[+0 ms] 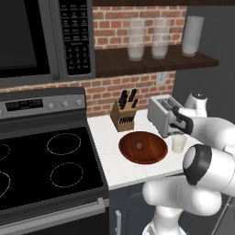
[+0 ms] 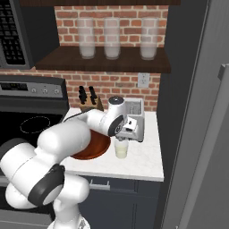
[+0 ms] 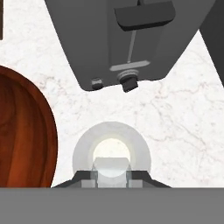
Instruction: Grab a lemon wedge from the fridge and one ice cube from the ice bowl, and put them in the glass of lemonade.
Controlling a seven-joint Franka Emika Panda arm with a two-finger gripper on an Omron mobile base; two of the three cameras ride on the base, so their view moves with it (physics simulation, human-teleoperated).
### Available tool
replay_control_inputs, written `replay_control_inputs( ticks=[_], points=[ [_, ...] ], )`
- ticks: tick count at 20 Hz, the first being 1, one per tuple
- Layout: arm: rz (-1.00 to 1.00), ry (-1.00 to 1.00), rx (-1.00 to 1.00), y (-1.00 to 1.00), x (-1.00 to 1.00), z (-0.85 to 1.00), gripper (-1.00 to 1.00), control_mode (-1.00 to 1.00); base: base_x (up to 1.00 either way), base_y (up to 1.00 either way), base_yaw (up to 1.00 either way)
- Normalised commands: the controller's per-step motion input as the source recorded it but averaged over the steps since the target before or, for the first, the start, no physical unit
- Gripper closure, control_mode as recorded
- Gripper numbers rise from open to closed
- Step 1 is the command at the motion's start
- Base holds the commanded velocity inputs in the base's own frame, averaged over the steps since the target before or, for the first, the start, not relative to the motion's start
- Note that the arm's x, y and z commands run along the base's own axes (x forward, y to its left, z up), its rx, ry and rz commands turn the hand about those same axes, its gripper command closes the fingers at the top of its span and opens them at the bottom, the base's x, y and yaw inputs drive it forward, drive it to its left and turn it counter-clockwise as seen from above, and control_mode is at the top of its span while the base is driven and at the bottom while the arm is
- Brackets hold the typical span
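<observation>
The glass of lemonade (image 3: 111, 144) stands on the white counter just in front of the toaster, seen from straight above in the hand view. My gripper (image 3: 111, 178) hangs directly over it, shut on a pale translucent ice cube (image 3: 112, 166) held between the tips. In the base views the gripper (image 1: 178, 134) (image 2: 121, 137) sits just above the glass (image 1: 179, 144) (image 2: 121, 149). The ice bowl (image 1: 143, 148) (image 2: 91, 150) (image 3: 22, 131) lies to the glass's left with one small cube (image 1: 139, 146) in it. The fridge (image 2: 183, 112) stands to the right. The lemon wedge is out of view.
A grey toaster (image 1: 161, 114) (image 3: 127, 39) stands close behind the glass. A knife block (image 1: 124, 117) is behind the bowl. Three frosted jars (image 2: 112, 40) stand on the shelf above. The stove (image 1: 46, 165) lies to the left, and the fridge's handle (image 2: 210, 147) is at the right.
</observation>
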Motion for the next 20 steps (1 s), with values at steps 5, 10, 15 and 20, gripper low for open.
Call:
replay_control_inputs(
  ticks=[5, 10, 15, 20],
  points=[
    [0.00, -0.01, 0.00, 0.00, 0.03, -0.01, 1.00, -1.00, 0.00, 0.00, 0.00],
    [0.00, 0.00, 0.00, 0.00, 0.00, 0.00, 1.00, -1.00, 0.00, 0.00, 0.00],
    [0.00, 0.00, 0.00, 0.00, 0.00, -0.17, 1.00, -1.00, 0.00, 0.00, 0.00],
    [0.00, 0.00, 0.00, 0.00, 0.00, -0.02, 1.00, -1.00, 0.00, 0.00, 0.00]
  ],
)
